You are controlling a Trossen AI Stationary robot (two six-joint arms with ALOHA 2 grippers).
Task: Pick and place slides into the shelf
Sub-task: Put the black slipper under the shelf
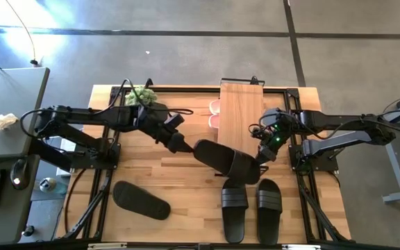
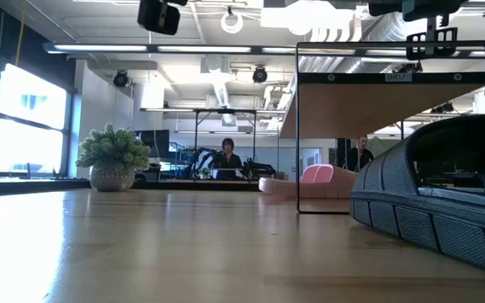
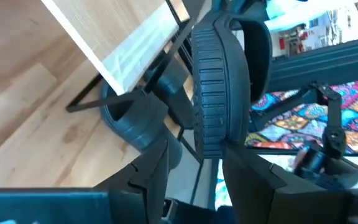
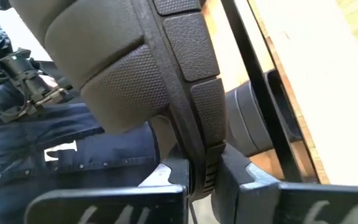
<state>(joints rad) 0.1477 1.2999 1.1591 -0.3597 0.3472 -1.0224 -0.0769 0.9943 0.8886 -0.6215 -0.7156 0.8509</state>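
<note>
This is an open-plan office or robotics lab: exposed white ceiling ducts (image 2: pixel 343 32) and strip lights overhead, a polished grey concrete floor (image 1: pixel 186 55), large windows (image 2: pixel 23 118), a person seated at a distant desk (image 2: pixel 227 158), and a small potted green plant (image 2: pixel 113 157).

Both arms reach inward, left gripper (image 1: pixel 186 147) part open and right gripper (image 1: pixel 262 158) clamped, facing one another.

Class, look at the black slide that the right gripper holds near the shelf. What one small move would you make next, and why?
Probably carry the held black slide toward the shelf's open end. The right gripper pinches its edge, it hangs lifted just in front of the shelf, and the pink slides already sit underneath.
</note>
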